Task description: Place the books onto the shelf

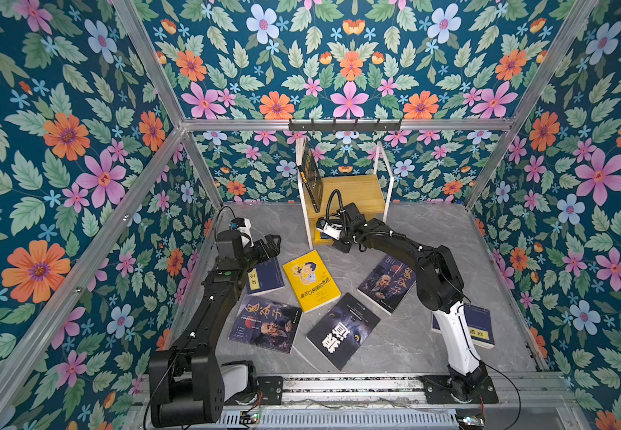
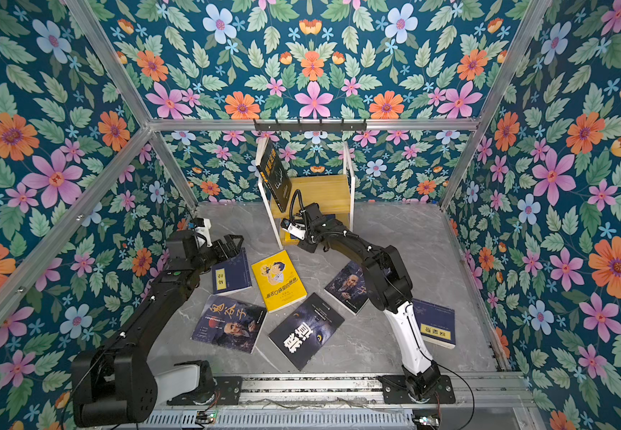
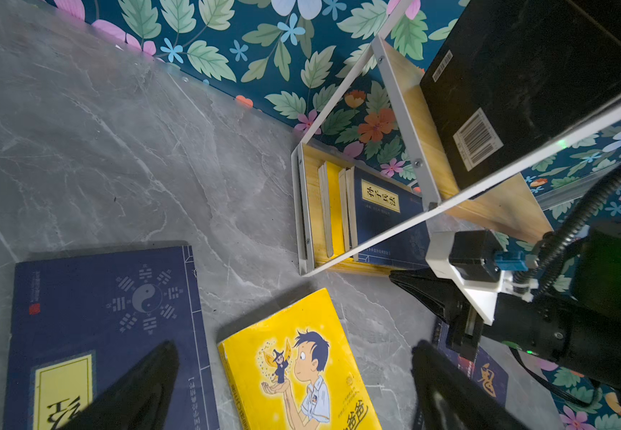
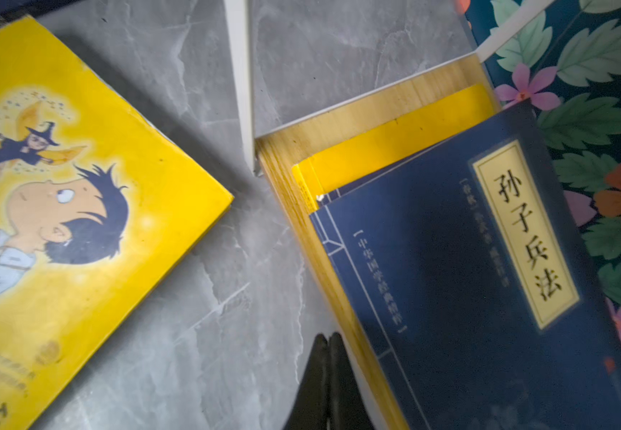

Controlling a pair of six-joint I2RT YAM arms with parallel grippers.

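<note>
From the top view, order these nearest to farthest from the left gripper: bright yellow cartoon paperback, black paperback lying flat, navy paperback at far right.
1. Bright yellow cartoon paperback, just right of the left gripper.
2. Black paperback, front centre.
3. Navy paperback, far right side.

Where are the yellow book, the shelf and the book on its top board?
yellow book point(image 1: 311, 281): a top view, cover middle.
shelf point(image 1: 353, 190): a top view, upper board.
top-board book point(image 1: 312, 178): a top view, cover.

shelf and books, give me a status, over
Left gripper open by yin-yang book; right gripper shut, empty, at shelf front. Black book on upper tier, navy book on lower; six loose on table. Right arm overhangs a portrait book.
</note>
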